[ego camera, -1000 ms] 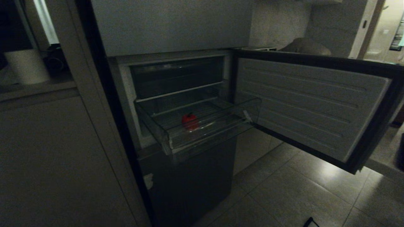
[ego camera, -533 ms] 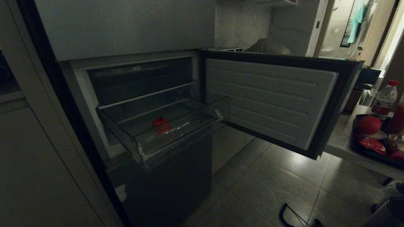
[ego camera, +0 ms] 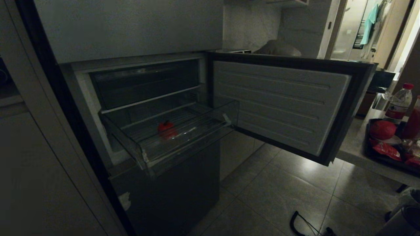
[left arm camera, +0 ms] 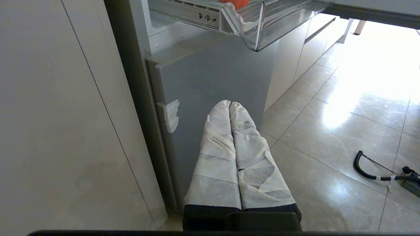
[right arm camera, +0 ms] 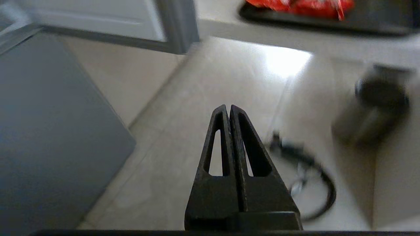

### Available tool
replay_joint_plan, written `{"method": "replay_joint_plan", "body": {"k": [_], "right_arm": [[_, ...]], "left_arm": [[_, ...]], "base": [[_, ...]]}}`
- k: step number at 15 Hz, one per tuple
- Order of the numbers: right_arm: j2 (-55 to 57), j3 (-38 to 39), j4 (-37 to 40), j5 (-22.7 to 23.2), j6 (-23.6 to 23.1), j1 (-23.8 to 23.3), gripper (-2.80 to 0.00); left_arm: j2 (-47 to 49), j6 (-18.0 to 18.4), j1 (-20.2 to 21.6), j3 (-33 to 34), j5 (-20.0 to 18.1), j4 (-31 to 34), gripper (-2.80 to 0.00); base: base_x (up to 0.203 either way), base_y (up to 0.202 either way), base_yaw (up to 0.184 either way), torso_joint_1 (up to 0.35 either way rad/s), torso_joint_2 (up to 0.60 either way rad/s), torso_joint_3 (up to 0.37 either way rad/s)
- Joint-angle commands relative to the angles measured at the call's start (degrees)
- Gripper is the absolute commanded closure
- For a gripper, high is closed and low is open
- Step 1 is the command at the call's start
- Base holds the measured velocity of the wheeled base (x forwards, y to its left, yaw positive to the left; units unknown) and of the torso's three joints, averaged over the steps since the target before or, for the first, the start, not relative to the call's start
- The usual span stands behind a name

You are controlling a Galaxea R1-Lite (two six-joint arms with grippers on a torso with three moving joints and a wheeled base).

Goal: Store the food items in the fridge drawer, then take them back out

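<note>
The dark grey fridge has its middle door swung open to the right. The clear fridge drawer is pulled out, with one small red food item lying in it. Another red roundish food item sits on a dark tray at the far right. My left gripper, its fingers wrapped in white, is shut and empty, low before the fridge's bottom panel, under the drawer. My right gripper is shut and empty above the floor. Neither gripper shows in the head view.
A pale table at the right carries the tray, red packets and a bottle. A black cable lies on the tiled floor, with a bin beside it. Pale cabinets stand left of the fridge.
The head camera swung to the right a second ago, so the fridge slid left in the picture and the table with the tray came into view. Since half a second ago almost nothing shifts.
</note>
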Motion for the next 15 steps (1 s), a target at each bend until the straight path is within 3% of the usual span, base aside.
{"method": "replay_joint_plan", "body": {"k": [1, 7, 11, 15], "right_arm": [[19.9, -4.3, -3.8, 1.1, 1.6, -4.4, -2.8], [47.8, -11.6, -22.2, 0.5, 0.9, -11.7, -2.8], [61.2, -19.6, -33.2, 0.3, -4.1, -20.9, -2.8], [69.9, -28.8, -36.6, 7.1, -8.0, -22.4, -2.8]], "left_arm": [[0.1, 0.0, 0.0, 0.0, 0.0, 0.0, 0.0], [0.1, 0.0, 0.0, 0.0, 0.0, 0.0, 0.0], [0.1, 0.0, 0.0, 0.0, 0.0, 0.0, 0.0], [0.1, 0.0, 0.0, 0.0, 0.0, 0.0, 0.0]], "base": [[0.0, 0.0, 0.0, 0.0, 0.0, 0.0], [0.0, 0.0, 0.0, 0.0, 0.0, 0.0], [0.0, 0.0, 0.0, 0.0, 0.0, 0.0], [0.0, 0.0, 0.0, 0.0, 0.0, 0.0]]}}
